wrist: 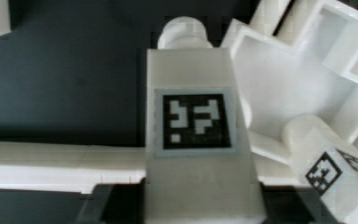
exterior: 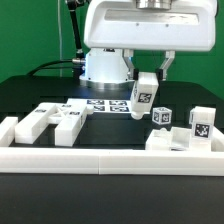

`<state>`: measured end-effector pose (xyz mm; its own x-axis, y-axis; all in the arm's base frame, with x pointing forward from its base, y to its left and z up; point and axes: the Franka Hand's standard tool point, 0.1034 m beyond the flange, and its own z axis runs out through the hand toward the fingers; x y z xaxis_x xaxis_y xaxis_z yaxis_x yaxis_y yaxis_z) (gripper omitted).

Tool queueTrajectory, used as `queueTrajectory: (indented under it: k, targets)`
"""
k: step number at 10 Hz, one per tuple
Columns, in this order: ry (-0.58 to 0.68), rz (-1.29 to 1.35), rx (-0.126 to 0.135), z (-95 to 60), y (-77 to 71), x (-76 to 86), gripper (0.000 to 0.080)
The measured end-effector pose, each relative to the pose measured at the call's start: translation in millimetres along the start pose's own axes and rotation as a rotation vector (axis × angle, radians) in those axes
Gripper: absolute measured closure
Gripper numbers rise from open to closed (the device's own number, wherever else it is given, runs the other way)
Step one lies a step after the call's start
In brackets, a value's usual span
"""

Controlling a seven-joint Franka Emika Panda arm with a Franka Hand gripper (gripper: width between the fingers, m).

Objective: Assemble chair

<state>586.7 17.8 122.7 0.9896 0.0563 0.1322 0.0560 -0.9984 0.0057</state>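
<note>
Tool (exterior: pixel 148 80) pinches one long chair piece (exterior: pixel 143 97) by its upper end. The piece hangs slightly tilted, centre-right in the exterior view, its lower end near the right edge of the marker board (exterior: pixel 103 105); contact cannot be told.

Wrist view: the chair piece (wrist: pixel 197 110) fills the gap between the dark fingers (wrist: pixel 115 203), tag facing the camera.

Loose chair parts: two flat blocks (exterior: pixel 45 122) at the exterior view's lower left. At the lower right, a stepped slab (exterior: pixel 170 140) with one tagged upright on it and a small tagged cube behind it.

A low white rail (exterior: pixel 110 155) runs along the front.

All parts are white plastic, chunky and square-edged. The desk (exterior: pixel 30 95) is matte black.
</note>
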Motion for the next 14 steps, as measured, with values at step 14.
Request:
queueTrajectory:
  k: [14]
  targets:
    - [0.221,-0.01,0.019,0.1,-23.7,36.8,0.0509]
